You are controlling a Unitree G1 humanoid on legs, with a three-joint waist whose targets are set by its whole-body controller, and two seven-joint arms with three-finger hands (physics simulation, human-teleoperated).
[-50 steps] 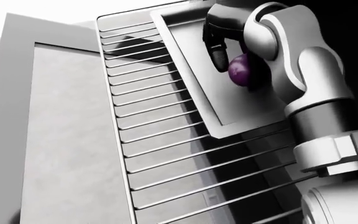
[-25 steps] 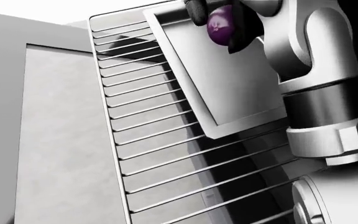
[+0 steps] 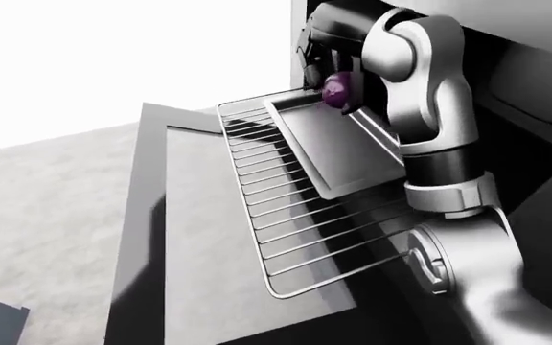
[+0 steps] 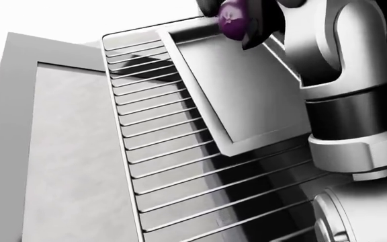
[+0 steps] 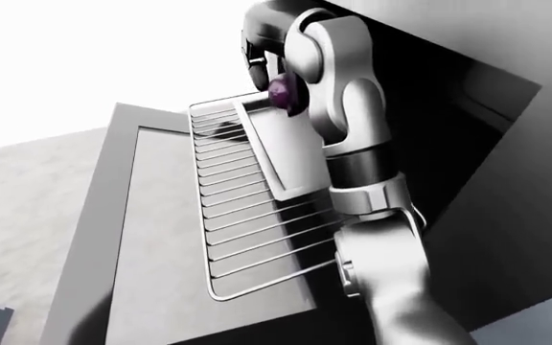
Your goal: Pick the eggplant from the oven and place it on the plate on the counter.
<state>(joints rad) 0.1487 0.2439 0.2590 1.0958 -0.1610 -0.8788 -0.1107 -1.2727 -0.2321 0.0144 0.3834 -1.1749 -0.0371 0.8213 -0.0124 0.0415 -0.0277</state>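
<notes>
The purple eggplant [image 3: 339, 89] hangs just above the top edge of a shallow metal tray [image 3: 341, 149]. My right hand [image 3: 328, 75] is shut on it, with dark fingers [image 3: 311, 59] wrapped over its top and sides. The head view cuts off most of the hand at its top edge; there the eggplant [image 4: 232, 23] shows clear of the tray [image 4: 247, 91]. The right arm [image 3: 427, 122] rises from the lower right across the oven opening. No plate and no left hand show in any view.
The tray lies on a pulled-out wire oven rack [image 3: 281, 208]. The open oven door [image 3: 194, 266] lies flat at the left of the rack. The dark oven cavity [image 5: 449, 129] is on the right. Grey floor [image 3: 36, 194] lies at the far left.
My right hand has lifted the eggplant off the tray, toward the top of the head view. The picture has also shifted slightly, so the camera moved.
</notes>
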